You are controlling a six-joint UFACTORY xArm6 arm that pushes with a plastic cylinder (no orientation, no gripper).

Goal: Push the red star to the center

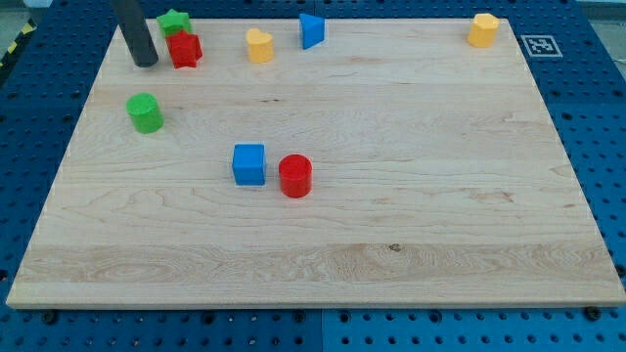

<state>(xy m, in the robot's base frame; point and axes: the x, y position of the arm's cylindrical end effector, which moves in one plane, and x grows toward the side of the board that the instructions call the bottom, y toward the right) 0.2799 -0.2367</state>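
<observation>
The red star (184,49) lies near the view's top left of the wooden board (411,225), touching a green star (174,22) just above it. My tip (145,63) stands on the board just left of the red star, with a small gap between them. A blue cube (249,163) and a red cylinder (294,175) sit side by side near the board's middle, a little left of centre.
A green cylinder (145,112) sits at the left, below my tip. A yellow block (259,45) and a blue block (311,30) lie along the top edge. A yellow hexagonal block (482,29) sits at the top right corner.
</observation>
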